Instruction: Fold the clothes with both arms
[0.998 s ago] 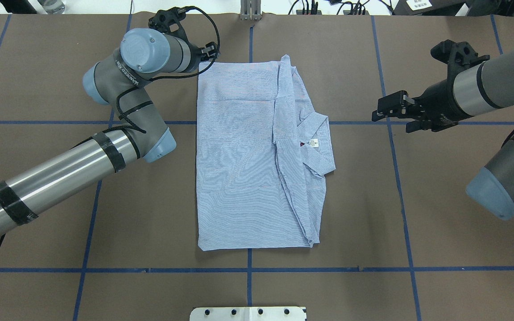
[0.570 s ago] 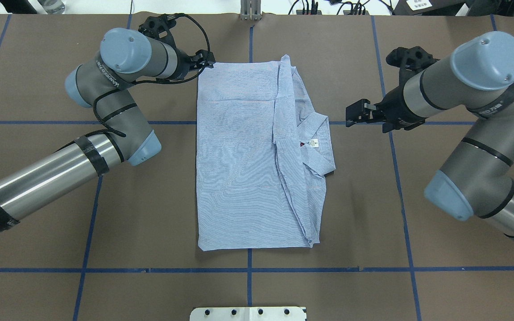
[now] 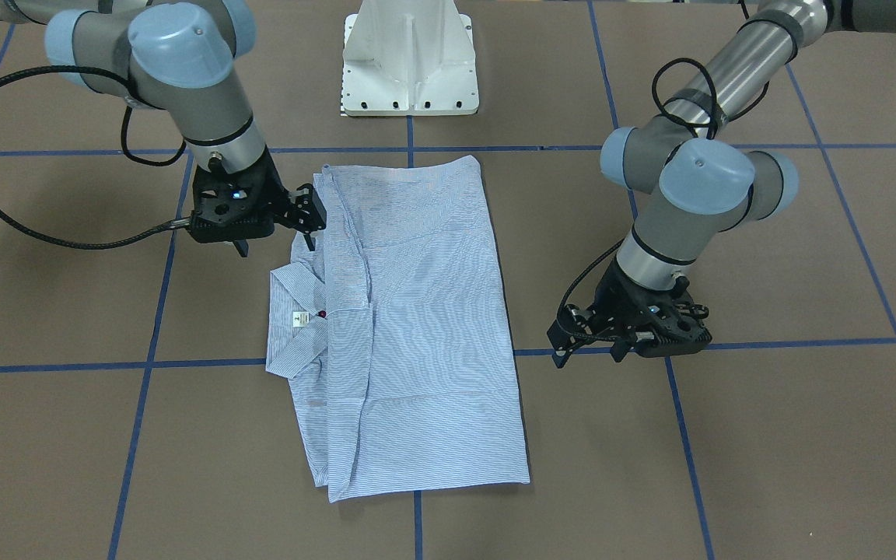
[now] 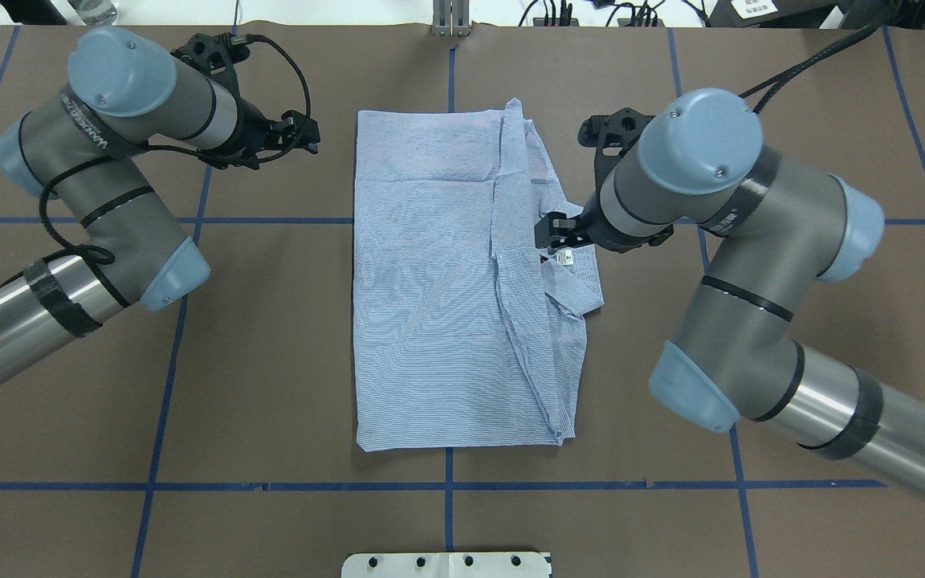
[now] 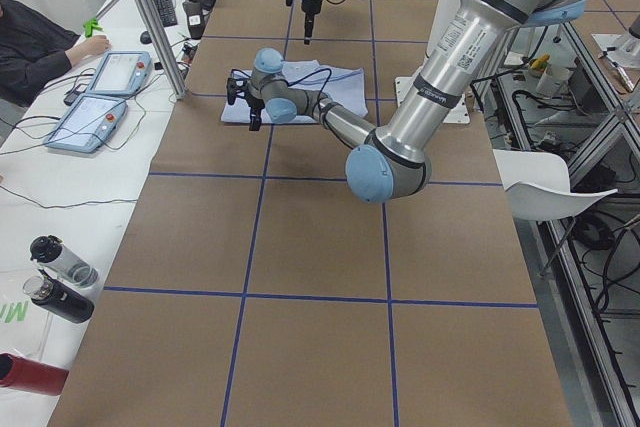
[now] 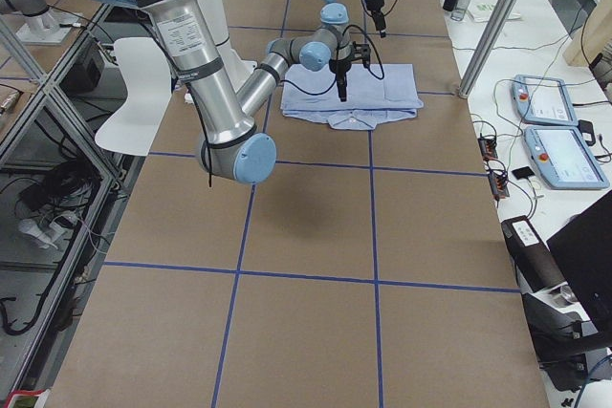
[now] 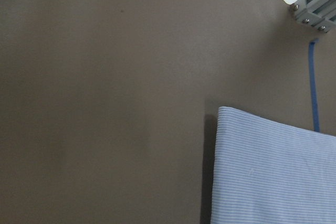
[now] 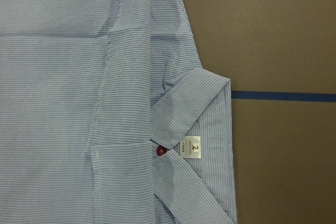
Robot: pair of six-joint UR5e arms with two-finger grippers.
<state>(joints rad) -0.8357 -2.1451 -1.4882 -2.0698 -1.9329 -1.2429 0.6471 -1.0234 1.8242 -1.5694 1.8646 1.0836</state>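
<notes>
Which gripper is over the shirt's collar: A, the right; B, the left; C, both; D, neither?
A: the right gripper hangs over the collar by the label, while the left gripper is off to the side of the shirt.

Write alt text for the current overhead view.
A folded blue-and-white striped shirt lies in the middle of a brown table gridded with blue tape. The right arm reaches in with its jaws over the collar by the neck label; the left arm hangs off the shirt's far left corner, not touching it.
</notes>
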